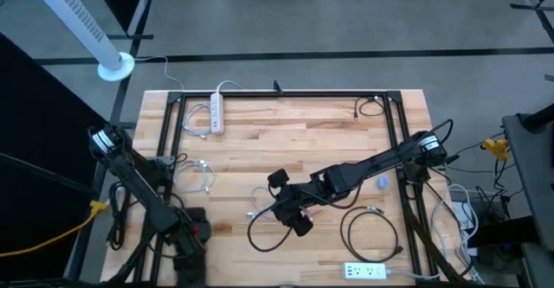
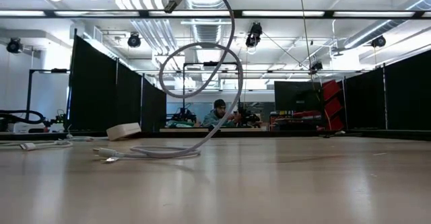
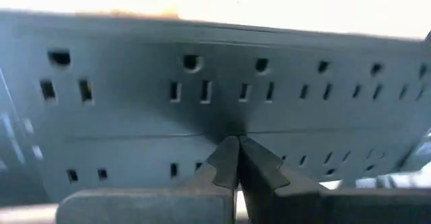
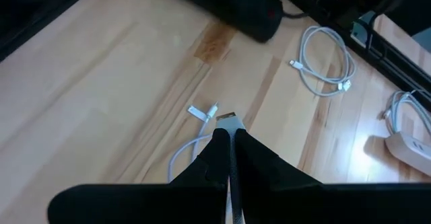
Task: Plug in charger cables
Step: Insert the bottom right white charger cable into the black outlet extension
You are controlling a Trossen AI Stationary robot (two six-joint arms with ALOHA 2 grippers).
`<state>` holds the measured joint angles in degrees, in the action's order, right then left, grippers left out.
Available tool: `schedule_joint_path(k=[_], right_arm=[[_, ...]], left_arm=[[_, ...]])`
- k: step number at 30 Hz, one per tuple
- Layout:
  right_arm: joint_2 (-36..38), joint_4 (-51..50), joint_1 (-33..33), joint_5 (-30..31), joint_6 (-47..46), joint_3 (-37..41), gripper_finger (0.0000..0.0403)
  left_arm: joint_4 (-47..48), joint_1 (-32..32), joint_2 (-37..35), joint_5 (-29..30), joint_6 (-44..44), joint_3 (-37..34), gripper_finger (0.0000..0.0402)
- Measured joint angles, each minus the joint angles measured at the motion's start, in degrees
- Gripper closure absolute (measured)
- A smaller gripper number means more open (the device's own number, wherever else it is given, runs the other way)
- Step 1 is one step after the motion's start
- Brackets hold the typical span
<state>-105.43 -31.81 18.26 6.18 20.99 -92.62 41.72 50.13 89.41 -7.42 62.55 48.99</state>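
Note:
My right gripper (image 4: 227,131) is shut on the plug end of a white charger cable (image 2: 229,83), near the table's middle (image 1: 299,223). The cable curls down in a loop, and its other end (image 2: 108,155) lies on the wood. Another white charger cable (image 1: 195,176) lies coiled at the left, and a black one (image 1: 372,232) at the near right. My left gripper (image 3: 237,142) is shut, its tips right in front of the socket face of a black power strip (image 3: 202,49) at the near left (image 1: 192,217). My right gripper pinches the white cable's plug end (image 4: 226,121) between its two fingers, which slant down toward the table. The metal tip sticks out just past the fingertips. The plug is lifted high; the cable hangs below in a slack loop (image 2: 202,69). Whether my left gripper touches the black power strip, I cannot tell.
A white power strip (image 1: 216,112) lies at the far left and another (image 1: 363,271) at the near right edge. A small black cable (image 1: 368,108) sits at the far right. A black metal frame (image 1: 277,93) runs along the table's edges. A thick yellow cord (image 1: 52,232) lies off the table's left.

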Motion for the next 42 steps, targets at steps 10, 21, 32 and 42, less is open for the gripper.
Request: schedule_joint_path(k=[10,21,32,42], right_arm=[[1.0,-1.8,0.0,0.0,-2.5,0.0,0.0403],[-1.4,-4.7,0.2,-9.5,-4.4,0.0,0.0403],[-13.9,-15.5,-0.2,-11.8,-3.0,-13.1,0.0403],[-22.8,-31.4,-1.0,-11.7,-0.1,-24.7,0.0403]], left_arm=[[-7.3,-8.8,0.3,26.8,-14.8,-0.5,0.0402],[-7.6,-13.1,-1.6,26.1,-18.0,-0.3,0.0401],[-16.1,-13.1,3.8,27.3,-20.8,-0.4,0.0401],[-21.1,-14.3,6.8,36.3,-24.5,-0.6,0.0401]])
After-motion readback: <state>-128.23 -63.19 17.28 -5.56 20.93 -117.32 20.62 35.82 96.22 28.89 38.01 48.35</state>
